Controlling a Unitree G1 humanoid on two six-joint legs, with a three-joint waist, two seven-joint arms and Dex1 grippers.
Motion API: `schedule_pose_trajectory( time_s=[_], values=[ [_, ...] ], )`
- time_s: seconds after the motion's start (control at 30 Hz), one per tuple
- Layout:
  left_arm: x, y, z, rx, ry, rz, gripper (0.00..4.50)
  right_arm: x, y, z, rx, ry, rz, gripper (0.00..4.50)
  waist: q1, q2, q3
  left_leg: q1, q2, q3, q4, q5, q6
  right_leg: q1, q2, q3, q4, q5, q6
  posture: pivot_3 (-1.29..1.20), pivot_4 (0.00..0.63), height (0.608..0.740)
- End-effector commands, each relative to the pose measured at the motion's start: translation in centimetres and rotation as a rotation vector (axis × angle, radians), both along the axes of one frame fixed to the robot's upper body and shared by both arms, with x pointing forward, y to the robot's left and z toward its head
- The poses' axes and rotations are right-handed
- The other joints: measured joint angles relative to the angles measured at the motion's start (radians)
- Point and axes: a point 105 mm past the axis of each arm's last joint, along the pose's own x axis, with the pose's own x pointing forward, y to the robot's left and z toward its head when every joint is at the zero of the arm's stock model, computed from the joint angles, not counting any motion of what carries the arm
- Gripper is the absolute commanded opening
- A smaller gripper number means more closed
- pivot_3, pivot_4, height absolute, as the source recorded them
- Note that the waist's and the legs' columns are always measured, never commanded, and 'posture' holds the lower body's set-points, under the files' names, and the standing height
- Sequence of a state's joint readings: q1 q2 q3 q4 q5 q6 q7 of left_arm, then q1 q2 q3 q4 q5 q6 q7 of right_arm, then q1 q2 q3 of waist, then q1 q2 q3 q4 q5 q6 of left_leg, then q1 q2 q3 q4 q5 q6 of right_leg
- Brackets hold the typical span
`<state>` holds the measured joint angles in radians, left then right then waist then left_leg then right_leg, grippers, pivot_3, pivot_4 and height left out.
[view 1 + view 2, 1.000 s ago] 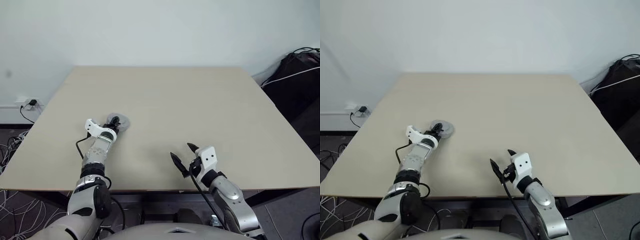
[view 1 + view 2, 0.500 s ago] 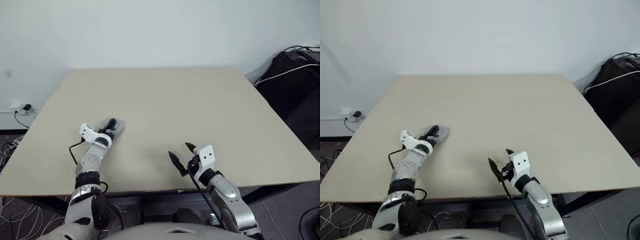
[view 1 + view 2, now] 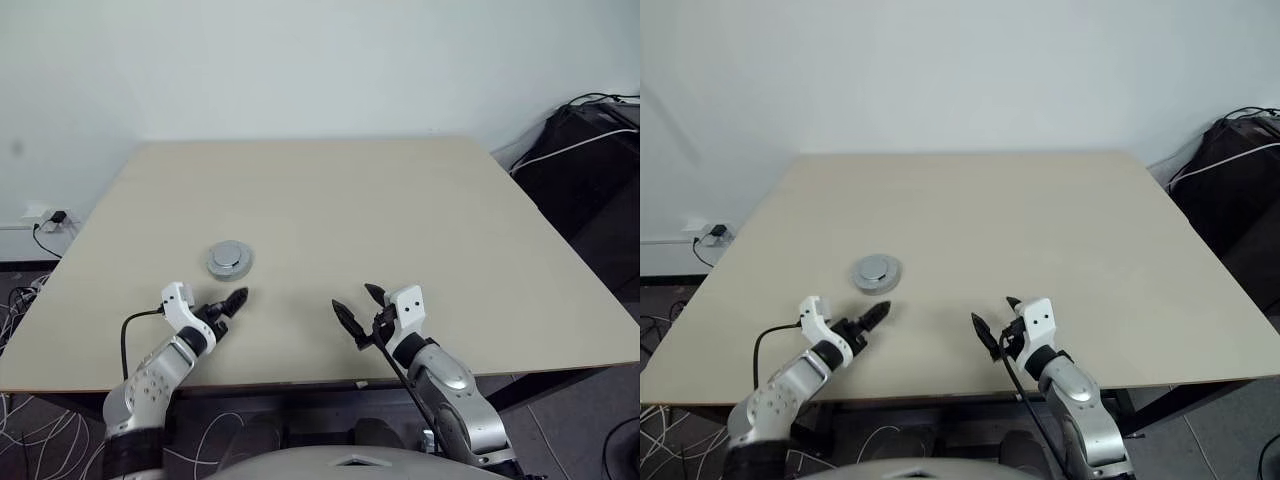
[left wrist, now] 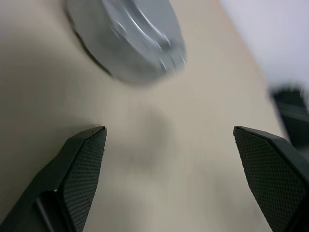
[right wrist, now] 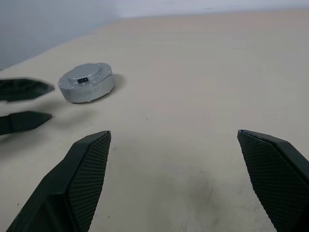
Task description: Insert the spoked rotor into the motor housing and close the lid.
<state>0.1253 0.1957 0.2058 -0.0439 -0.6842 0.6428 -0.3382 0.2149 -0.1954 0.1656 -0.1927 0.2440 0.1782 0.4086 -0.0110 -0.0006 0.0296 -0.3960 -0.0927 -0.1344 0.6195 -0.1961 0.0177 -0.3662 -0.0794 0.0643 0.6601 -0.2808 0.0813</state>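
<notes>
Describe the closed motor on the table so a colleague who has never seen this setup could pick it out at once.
Look at the beige table, on its near left part. There, just beyond the left gripper, which is open and apart from it, sits the closed motor: a low round silver-grey metal puck with the lid on top. It is the only loose object on the tabletop.

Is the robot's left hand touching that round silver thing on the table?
Apart. In the left eye view, bare table shows between the left hand and the closed motor; its fingers are open and hold nothing.
</notes>
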Motion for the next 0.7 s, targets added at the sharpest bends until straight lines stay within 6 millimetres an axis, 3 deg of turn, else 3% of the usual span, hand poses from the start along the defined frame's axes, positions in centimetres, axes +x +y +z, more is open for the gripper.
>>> schedule_pose_trajectory(
  time_s=[0.03,0.17,0.3,0.5,0.7],
  values=[
    [-0.4,-1.9,2.6,0.155,-0.223,-0.144,4.45,0.3,-0.4,1.4,0.008,-0.060,-0.025,4.50,0.001,0.001,0.001,0.000,0.000,0.000,0.000,0.000,0.000,0.000,0.000,0.000,0.000,0.000,0.000,0.00,0.000,0.740],
    [-1.5,-2.7,3.3,0.410,-0.433,-0.160,4.45,-0.1,-1.5,1.1,-0.056,-0.103,-0.080,4.50,0.006,0.002,0.001,-0.001,0.000,0.001,-0.003,0.000,0.000,-0.002,-0.002,0.001,-0.002,-0.001,-0.001,0.00,0.000,0.740],
    [-2.7,-3.5,3.4,0.546,-0.552,-0.117,4.45,-0.7,-2.8,0.9,-0.127,-0.159,-0.153,4.50,0.011,0.003,0.002,-0.002,0.000,0.002,-0.004,0.000,0.000,-0.003,-0.003,0.001,-0.002,-0.002,-0.001,0.00,0.000,0.740],
    [-3.9,-3.0,3.3,0.547,-0.577,0.046,4.45,-2.0,-4.2,0.4,-0.210,-0.206,-0.218,4.50,0.015,0.002,0.004,-0.003,0.000,0.002,-0.005,-0.001,0.001,-0.004,-0.003,0.001,-0.002,-0.004,0.000,0.00,0.000,0.740],
    [-4.3,-3.2,3.6,0.559,-0.621,0.040,4.45,-2.6,-4.3,-0.1,-0.234,-0.201,-0.221,4.50,0.014,0.003,0.005,-0.003,0.000,0.002,-0.004,-0.001,0.001,-0.003,-0.004,-0.001,-0.001,-0.004,0.000,0.00,0.000,0.740]
  ],
)
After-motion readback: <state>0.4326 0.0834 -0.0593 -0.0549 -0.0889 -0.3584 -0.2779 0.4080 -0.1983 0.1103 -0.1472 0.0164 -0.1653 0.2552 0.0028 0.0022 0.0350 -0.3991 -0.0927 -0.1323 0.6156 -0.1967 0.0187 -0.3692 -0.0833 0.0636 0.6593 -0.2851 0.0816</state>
